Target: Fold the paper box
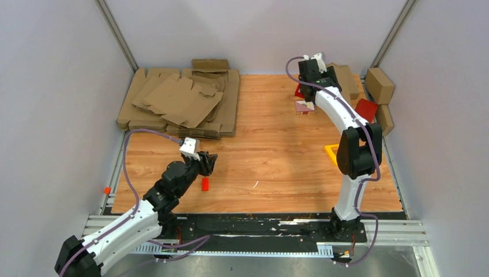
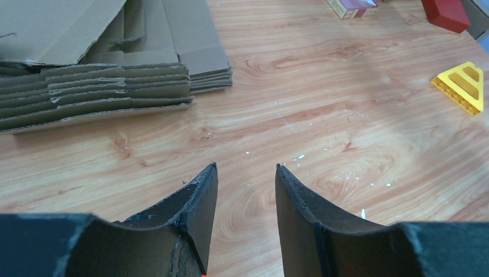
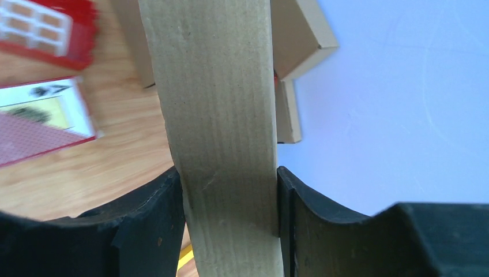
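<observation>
Pale grey walls close in a wooden bench (image 1: 277, 173). At its far left lies a heap of flat cardboard sheets (image 1: 179, 101), loosely stacked, with corrugated edges facing the near side. Just in front of the heap hangs the left tool (image 2: 245, 165). Its jaws stand a modest gap apart and hold nothing, and bare wood shows between them. A small red block (image 1: 205, 184) lies on the bench on the near side of that tool.

Toward the far right, a red box (image 3: 83, 29) and a printed box (image 3: 34, 135) rest on the wood. Beside them the right tool (image 3: 229, 170) is clamped on the paper box (image 3: 219, 104). A brown cardboard panel stands upright between the two fingers, touching each and filling the gap. Only this panel shows in the wrist view, so I cannot tell whether the box is flat or folded.

Nearer, beside the right arm's elbow, a yellow frame (image 1: 331, 153) lies flat. Brown cartons (image 1: 379, 85) sit against the right wall.
</observation>
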Tool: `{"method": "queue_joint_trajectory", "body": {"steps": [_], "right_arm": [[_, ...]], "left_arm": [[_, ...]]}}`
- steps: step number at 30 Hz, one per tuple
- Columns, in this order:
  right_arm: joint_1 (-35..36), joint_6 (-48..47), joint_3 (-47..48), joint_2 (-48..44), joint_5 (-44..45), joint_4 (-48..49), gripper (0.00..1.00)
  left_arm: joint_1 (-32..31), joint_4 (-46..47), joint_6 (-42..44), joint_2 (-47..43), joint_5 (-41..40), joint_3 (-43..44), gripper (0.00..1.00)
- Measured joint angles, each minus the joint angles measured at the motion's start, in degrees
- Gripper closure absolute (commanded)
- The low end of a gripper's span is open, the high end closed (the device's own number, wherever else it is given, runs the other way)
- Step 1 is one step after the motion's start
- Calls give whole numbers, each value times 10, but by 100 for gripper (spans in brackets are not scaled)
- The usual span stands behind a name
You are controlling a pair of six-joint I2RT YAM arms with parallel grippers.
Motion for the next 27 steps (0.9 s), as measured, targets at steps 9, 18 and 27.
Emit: {"method": "queue_joint_trajectory", "body": {"steps": [9, 18, 27], "right_arm": [[-96, 0, 19, 68, 46, 4, 4], [-87, 32, 56, 127, 13, -49, 0], [-21, 78, -104, -57, -156, -32, 4]], "left_arm": [[0, 0, 0, 42, 2, 0, 51], [0, 6, 0, 54, -2, 0, 50], [0, 3, 0, 55, 6, 0, 50]]}}
